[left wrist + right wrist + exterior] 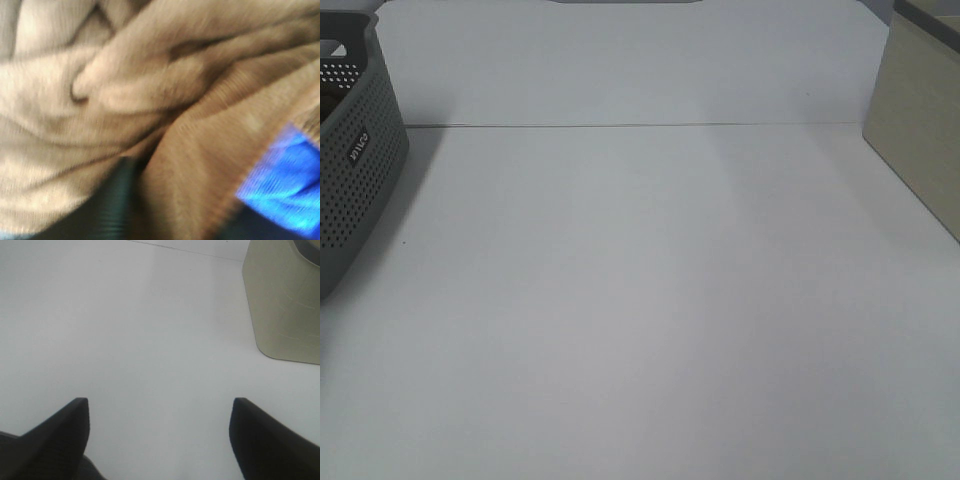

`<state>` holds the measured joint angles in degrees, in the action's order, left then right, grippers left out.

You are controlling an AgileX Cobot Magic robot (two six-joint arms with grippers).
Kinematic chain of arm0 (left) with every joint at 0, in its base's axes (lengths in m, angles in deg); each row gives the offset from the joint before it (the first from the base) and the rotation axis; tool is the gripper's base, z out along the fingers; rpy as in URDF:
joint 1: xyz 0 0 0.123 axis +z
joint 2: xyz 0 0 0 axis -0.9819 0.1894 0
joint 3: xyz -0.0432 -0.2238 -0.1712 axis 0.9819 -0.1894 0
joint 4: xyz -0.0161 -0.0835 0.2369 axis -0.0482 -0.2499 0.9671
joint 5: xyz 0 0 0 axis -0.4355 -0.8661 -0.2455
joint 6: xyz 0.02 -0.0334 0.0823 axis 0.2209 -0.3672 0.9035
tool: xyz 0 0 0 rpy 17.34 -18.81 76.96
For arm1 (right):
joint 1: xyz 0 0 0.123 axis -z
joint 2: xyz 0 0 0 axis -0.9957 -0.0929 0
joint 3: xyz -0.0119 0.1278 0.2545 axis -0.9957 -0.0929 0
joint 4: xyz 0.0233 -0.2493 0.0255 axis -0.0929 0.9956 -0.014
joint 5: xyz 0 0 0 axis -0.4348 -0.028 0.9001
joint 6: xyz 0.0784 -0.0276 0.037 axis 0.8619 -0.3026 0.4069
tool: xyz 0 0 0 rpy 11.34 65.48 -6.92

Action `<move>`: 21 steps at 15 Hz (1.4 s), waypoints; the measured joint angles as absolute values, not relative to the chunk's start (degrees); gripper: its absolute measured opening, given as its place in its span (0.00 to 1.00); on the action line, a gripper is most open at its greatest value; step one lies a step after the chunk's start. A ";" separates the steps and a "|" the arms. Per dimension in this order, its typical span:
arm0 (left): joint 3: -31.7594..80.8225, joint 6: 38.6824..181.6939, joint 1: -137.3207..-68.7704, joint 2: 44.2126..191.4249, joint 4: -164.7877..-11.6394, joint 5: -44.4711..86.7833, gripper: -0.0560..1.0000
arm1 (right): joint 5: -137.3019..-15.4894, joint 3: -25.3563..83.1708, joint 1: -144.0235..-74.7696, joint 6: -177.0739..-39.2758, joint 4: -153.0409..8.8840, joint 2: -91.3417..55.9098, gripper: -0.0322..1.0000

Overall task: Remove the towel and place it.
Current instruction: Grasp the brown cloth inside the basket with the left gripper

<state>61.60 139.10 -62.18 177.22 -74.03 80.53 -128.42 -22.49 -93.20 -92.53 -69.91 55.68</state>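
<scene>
The brown terry towel point(150, 100) fills the left wrist view, crumpled in folds and blurred, very close to the camera. My left gripper's fingers do not show clearly among the cloth, so I cannot tell if it is open or shut. Neither the towel nor either arm shows in the exterior high view. My right gripper point(160, 407) is open and empty, hovering over the bare white table point(125, 330). The grey perforated basket point(355, 170) stands at the far left edge of the exterior high view; its inside is hidden.
A bright blue cloth point(285, 180) lies next to the towel. A beige container point(920, 130) stands at the table's right, also in the right wrist view point(285, 300). The white table top continues beyond a seam.
</scene>
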 joint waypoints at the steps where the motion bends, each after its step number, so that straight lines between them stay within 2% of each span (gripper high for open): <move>1: 61.60 138.47 -62.18 177.22 -73.45 80.76 0.22 | -128.42 -22.49 -93.20 -92.53 -69.91 55.68 0.76; 4: 61.60 137.95 -62.18 177.10 -73.57 81.96 0.21 | -128.42 -22.49 -93.20 -92.53 -69.91 55.68 0.76; 7: 61.60 137.84 -62.29 176.59 -73.57 85.45 0.05 | -128.42 -22.49 -93.20 -92.53 -69.91 55.68 0.76; 13: 61.60 137.32 -66.25 165.93 -73.45 86.49 0.05 | -128.42 -22.49 -93.20 -92.53 -69.91 55.68 0.76; 21: 61.60 130.27 -76.05 146.05 -73.80 86.72 0.05 | -128.42 -22.49 -93.20 -92.53 -69.91 55.68 0.76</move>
